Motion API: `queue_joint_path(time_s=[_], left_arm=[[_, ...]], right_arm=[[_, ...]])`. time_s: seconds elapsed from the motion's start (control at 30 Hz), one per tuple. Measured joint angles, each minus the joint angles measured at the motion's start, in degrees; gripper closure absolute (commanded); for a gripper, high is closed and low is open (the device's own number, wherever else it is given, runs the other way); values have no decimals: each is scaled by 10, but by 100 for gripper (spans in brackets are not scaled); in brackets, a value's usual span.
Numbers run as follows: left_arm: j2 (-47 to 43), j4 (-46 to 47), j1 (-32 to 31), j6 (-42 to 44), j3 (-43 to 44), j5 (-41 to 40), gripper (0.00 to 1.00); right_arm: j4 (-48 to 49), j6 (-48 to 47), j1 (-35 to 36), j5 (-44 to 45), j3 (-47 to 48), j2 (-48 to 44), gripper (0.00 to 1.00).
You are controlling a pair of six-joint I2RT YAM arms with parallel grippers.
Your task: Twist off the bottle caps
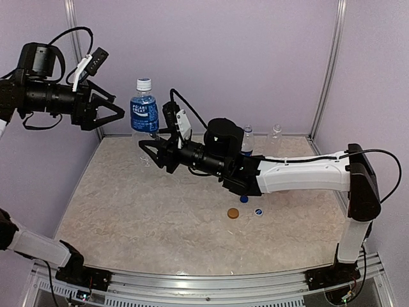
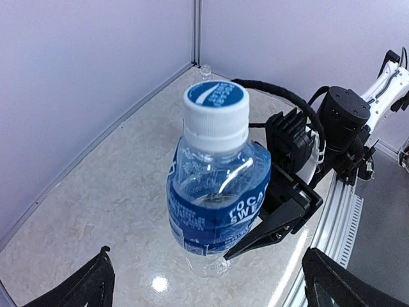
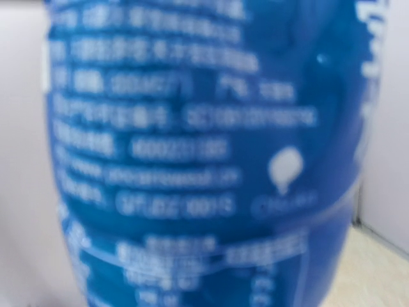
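The cap (image 2: 216, 102) sits on top of the blue-labelled bottle (image 2: 214, 198), which is held upright with its long axis vertical, near the back left of the table (image 1: 160, 224). Its base is lifted clear of the surface. My left gripper (image 1: 119, 107) hangs raised just to the left of the bottle, its fingers (image 2: 89, 288) spread wide with nothing between them. Through its wrist camera I look slightly down on the cap, which lies straight ahead, centred in the gap, near but untouched. My right gripper (image 1: 151, 152) comes in low from the other side, jaws clamped on the bottle's lower body. Its own camera sees only blurred label filling the view. The right arm stretches long and nearly level across the table. The left arm is lifted high, wrist pointing right toward the bottle. The left gripper is therefore the nearer one to the cap. I judge the coming move to be a short advance until the fingers straddle the bottle's upper body below the cap, then a close to take the bottle while the right gripper lets go and moves away. An orange-brown cap (image 1: 233, 213) and a blue cap (image 1: 259, 211) lie loose mid-table.
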Motion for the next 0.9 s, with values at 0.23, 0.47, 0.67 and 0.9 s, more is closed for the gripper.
queue_joint_path(time_s=[0.23, 0.47, 0.67, 0.9], left_arm=[[-174, 109, 0, 5, -158, 31, 1], [-297, 244, -4, -39, -312, 143, 1], [-286, 314, -15, -65, -341, 172, 7], [-282, 368, -32, -94, -378, 178, 31]], right_arm=[[53, 4, 42, 7, 40, 2, 56], [49, -38, 85, -37, 108, 23, 54], [8, -83, 107, -50, 167, 50, 55], [-23, -100, 109, -56, 175, 60, 54]])
